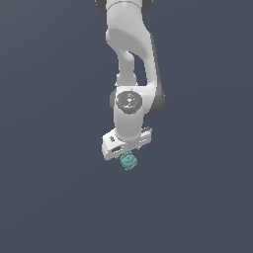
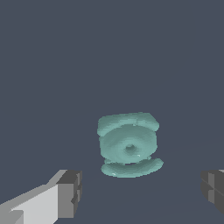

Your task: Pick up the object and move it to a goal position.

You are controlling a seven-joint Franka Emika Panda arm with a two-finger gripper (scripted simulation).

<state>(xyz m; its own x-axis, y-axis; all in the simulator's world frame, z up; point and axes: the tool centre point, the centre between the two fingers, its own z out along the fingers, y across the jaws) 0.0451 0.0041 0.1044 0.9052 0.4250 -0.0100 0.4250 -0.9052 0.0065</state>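
Observation:
The object is a small teal-green lumpy roundish item lying on the dark grey floor. In the exterior view it shows just below the white gripper, whose fingertips are hidden behind the hand. In the wrist view the object lies between and beyond the two dark finger pads, which stand wide apart with nothing between them. The gripper is open and does not touch the object.
The white arm reaches down from the top of the exterior view. A plain dark grey floor lies all around. No other objects show.

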